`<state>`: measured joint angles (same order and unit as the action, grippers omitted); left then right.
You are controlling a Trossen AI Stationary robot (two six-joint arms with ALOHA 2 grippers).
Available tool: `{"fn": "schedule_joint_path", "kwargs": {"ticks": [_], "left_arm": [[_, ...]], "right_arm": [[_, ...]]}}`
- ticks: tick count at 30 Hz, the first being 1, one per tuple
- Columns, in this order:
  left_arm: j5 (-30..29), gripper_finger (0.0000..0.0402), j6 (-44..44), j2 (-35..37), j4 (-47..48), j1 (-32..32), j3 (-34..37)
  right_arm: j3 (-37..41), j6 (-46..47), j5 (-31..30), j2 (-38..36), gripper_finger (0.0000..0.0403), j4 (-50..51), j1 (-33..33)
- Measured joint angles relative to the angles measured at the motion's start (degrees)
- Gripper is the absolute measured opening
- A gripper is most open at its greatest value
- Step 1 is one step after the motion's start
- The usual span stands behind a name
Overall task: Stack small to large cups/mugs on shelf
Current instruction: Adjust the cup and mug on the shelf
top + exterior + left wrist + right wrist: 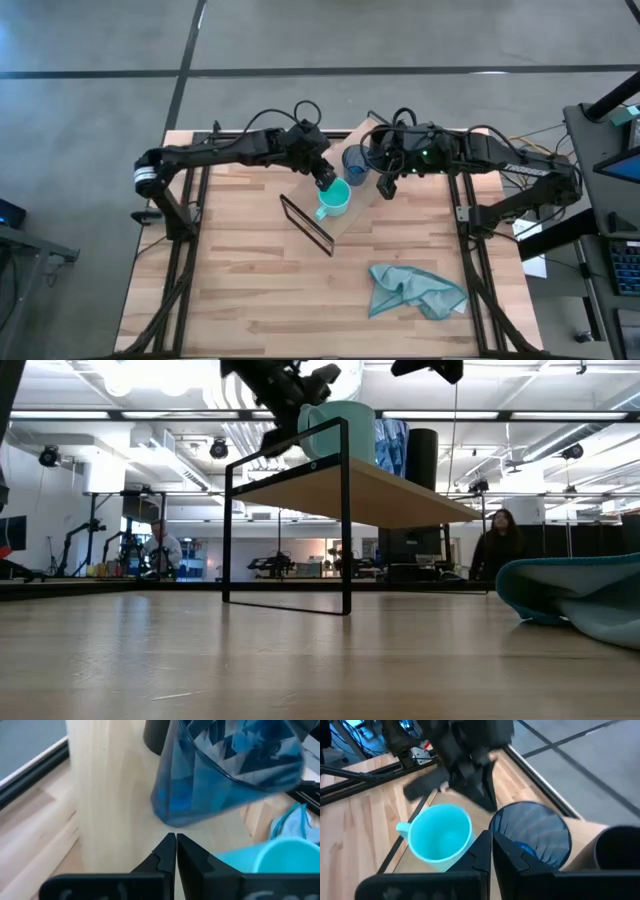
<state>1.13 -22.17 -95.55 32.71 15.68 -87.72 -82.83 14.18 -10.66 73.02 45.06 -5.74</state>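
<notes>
Shelf (345, 215): light-wood plank carrying all three vessels.
Teal mug (335, 199) — blue tumbler (355, 160) — black cup (620, 847): one row.
Left gripper (324, 180): fingers closed, beside mug.
Right gripper (386, 186): closed, above the shelf.

A crumpled teal cloth (415, 291) lies on the slatted tabletop (240, 290) (near side).

Teal mug (338, 428), blue tumbler (391, 440), black cup (421, 454) lined up on shelf (360, 490)
</notes>
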Motion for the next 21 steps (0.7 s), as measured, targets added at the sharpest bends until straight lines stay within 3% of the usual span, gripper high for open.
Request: {"fn": "schedule_joint_path", "kwargs": {"ticks": [9,16,21], "left_arm": [[-4.41,0.0000,0.00,6.31,3.87,0.00,-0.05],[-4.46,0.0000,-1.41,7.67,7.62,-0.29,-0.07],[-4.46,0.0000,-1.62,7.21,10.74,-1.26,0.02]], "right_arm": [[-0.01,7.17,0.55,-0.25,0.0008,8.67,6.44],[0.00,12.74,0.32,1.45,0.0008,8.96,13.33],[0.00,13.48,0.07,5.43,0.0008,8.48,14.75]]}}
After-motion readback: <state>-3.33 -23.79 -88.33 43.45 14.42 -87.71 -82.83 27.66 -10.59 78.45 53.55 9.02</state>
